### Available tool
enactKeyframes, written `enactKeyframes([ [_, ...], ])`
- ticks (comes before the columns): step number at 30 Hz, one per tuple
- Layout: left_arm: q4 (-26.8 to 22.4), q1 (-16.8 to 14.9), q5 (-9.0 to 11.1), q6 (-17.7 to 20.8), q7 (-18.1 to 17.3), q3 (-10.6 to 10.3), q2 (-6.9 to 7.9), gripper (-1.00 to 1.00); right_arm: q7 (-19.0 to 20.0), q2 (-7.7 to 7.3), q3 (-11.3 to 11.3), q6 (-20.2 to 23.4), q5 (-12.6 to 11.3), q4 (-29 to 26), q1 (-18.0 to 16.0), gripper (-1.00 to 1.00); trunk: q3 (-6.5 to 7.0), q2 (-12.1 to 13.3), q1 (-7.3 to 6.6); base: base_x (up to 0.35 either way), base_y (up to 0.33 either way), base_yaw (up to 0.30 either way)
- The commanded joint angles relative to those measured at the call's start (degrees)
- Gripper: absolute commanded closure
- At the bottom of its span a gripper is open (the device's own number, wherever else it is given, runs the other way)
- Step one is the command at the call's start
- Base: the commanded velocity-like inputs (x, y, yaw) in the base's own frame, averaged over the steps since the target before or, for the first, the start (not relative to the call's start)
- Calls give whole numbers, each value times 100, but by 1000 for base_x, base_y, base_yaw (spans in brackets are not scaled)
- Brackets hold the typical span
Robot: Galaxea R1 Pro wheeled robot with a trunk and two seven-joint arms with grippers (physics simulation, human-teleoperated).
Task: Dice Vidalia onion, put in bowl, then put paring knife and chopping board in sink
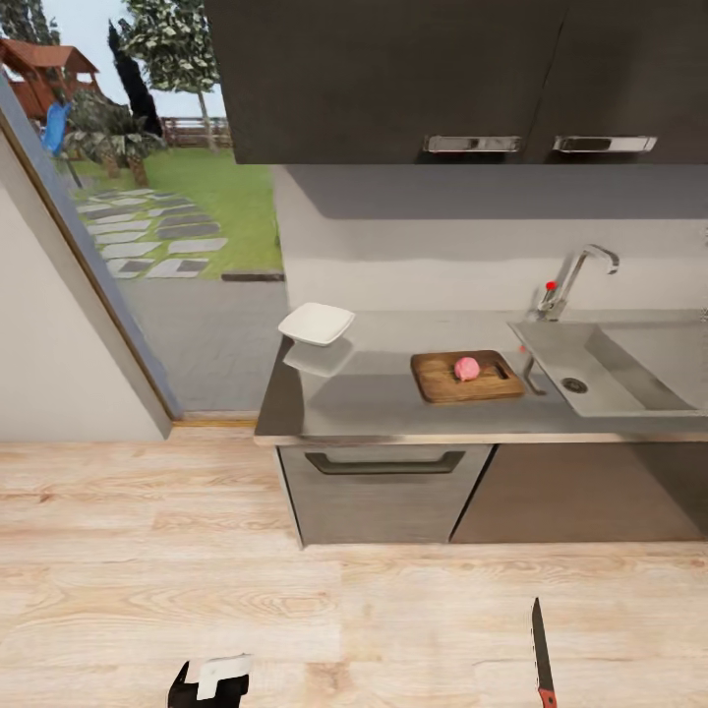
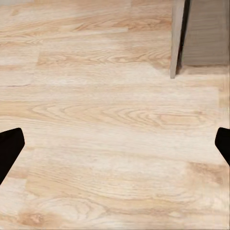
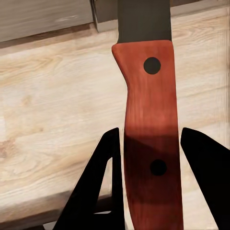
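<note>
Right gripper [image 3: 148, 182] pinching the paring knife [image 3: 149, 124] by its red-orange handle, black fingers [image 3: 103, 187] pressed against both sides in the right wrist view; dark blade pointing away, over plank floor. Same knife [image 1: 541, 657] at the bottom right of the head view, tip up toward the cabinets, handle at the lower edge. Left gripper [image 2: 115, 143] spread wide, two black fingertips [image 2: 9, 148] at opposite edges of the left wrist view, bare wood between them, nothing held; a black-and-white part of that arm [image 1: 211, 680] low in the head view.

Pale wood floor [image 1: 147, 551] across the lower half of the head view, robot standing well back from the units. Glossy black upper cabinets [image 1: 393, 79] with two chrome handles above. Open doorway to the left onto a garden [image 1: 187, 187] with grass and stepping stones. Grey countertop [image 1: 374, 403] over dark lower cabinets [image 1: 393, 492]. Sink [image 1: 639, 364] set in at the right end, drain visible, chrome tap [image 1: 580, 275] with red knob behind it. Chopping board [image 1: 466, 377] lying flat between bowl and sink, just beside the basin's edge. White bowl [image 1: 316, 324] near the counter's left end, apart from the board. Vidalia onion [image 1: 467, 369], small and pink, whole, resting on the board near its middle.
</note>
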Motion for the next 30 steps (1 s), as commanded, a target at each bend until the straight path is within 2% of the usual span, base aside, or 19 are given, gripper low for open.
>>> enactKeyframes([
  [1,26,-11,25,-27,22,-50,-6,-100,27,-1,45,-17,-62,7,-6,100,-11,-12,3,0,-320,0],
  [30,26,-11,32,-21,10,-50,39,-100,29,16,54,-15,-37,9,-3,100,-11,-12,3,0,-307,0],
])
